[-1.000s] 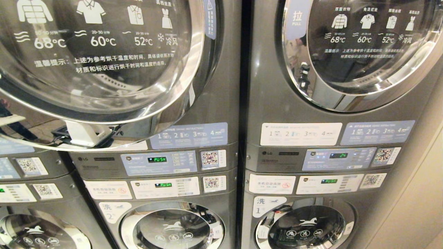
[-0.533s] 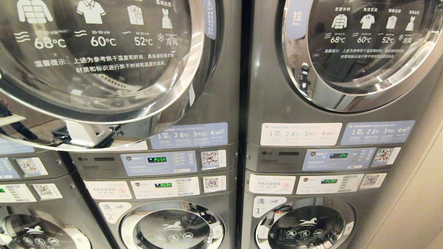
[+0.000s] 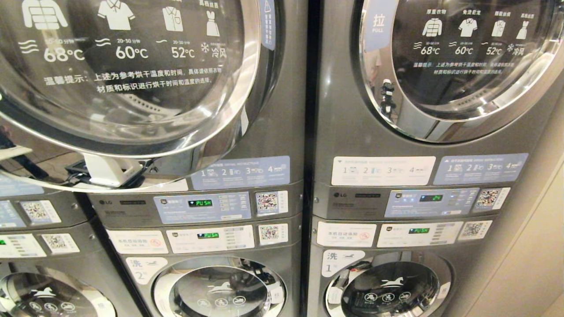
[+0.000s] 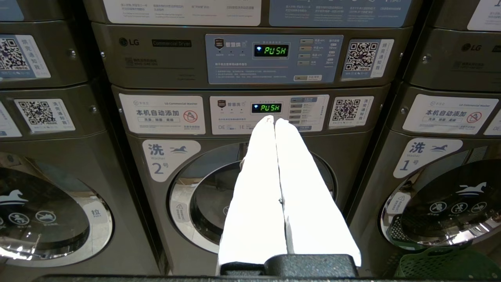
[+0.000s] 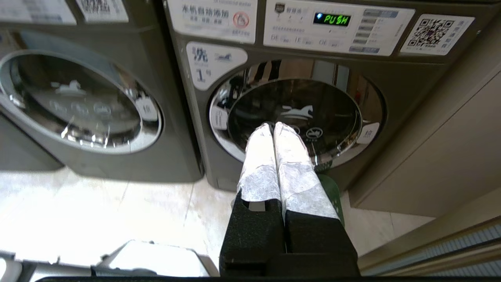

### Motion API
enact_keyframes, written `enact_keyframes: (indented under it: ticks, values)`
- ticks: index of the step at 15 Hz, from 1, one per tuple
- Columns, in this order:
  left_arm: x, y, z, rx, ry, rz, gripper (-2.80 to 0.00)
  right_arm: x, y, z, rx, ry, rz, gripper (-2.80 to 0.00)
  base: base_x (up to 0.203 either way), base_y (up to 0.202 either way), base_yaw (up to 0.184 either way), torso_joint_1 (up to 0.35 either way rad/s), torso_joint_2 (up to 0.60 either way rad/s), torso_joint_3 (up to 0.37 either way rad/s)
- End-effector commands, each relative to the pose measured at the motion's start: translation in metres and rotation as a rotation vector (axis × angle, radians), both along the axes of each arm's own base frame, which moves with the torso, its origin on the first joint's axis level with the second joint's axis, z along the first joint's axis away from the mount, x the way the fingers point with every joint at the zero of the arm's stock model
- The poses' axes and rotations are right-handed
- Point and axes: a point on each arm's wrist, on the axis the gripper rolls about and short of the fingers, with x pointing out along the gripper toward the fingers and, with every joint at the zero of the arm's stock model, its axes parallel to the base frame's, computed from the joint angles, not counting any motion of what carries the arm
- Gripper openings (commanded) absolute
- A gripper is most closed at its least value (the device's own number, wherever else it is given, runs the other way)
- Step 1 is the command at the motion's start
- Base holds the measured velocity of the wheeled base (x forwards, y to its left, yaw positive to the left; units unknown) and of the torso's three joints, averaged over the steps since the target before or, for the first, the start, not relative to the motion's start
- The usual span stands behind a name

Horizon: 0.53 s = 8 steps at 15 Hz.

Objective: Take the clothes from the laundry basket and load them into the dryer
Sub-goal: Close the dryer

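- The robot faces a wall of stacked grey LG machines, dryers above and washers below.
- The dryer on the right (image 3: 440, 66) has a big round chrome-rimmed door with a dark glass window printed with white garment icons and temperatures; a blue pull tab sits at the door's left edge. The door looks closed.
- Its control panel (image 3: 432, 201) shows a small green readout, with a QR sticker beside it.
- The neighbouring dryer door on the left (image 3: 123, 75) bulges large in the head view, mirror-bright at its rim.
- The left gripper (image 4: 274, 119) points at washer number 2 (image 4: 250, 196), its white fingers pressed together with nothing between them.
- The right gripper (image 5: 273, 125) hangs in front of washer number 1 (image 5: 297, 113), fingers likewise pressed together and empty.
- A sliver of the green laundry basket (image 4: 442, 266) shows on the floor at the foot of washer number 1; no clothes can be made out in it.
- Pale tiled floor (image 5: 98, 207) lies before the machines.
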Motion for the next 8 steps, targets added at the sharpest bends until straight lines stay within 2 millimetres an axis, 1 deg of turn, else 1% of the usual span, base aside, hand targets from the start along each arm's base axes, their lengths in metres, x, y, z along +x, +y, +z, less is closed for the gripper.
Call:
enact_keyframes:
  ticks: [1, 4, 7, 8]
  values:
    - [0.000, 0.000, 0.000, -0.002, 0.001, 0.000, -2.80, 0.002, 0.000, 0.000, 0.025, -0.063, -0.013, -2.80, 0.000, 0.000, 0.000, 0.000, 0.00, 0.000]
    - [0.000, 0.000, 0.000, -0.002, 0.001, 0.000, -2.80, 0.003, 0.000, -0.001, 0.001, -0.015, -0.002, -2.80, 0.000, 0.000, 0.000, 0.000, 0.00, 0.000]
    - [0.000, 0.000, 0.000, 0.006, 0.001, -0.001, -2.80, 0.016, 0.002, -0.002, -0.028, 0.166, 0.018, -2.80, 0.000, 0.000, 0.000, 0.000, 0.00, 0.000]
    - [0.000, 0.000, 0.000, 0.004, -0.001, -0.001, -2.80, 0.017, 0.003, -0.002, -0.032, 0.188, 0.033, -2.80, 0.000, 0.000, 0.000, 0.000, 0.00, 0.000]
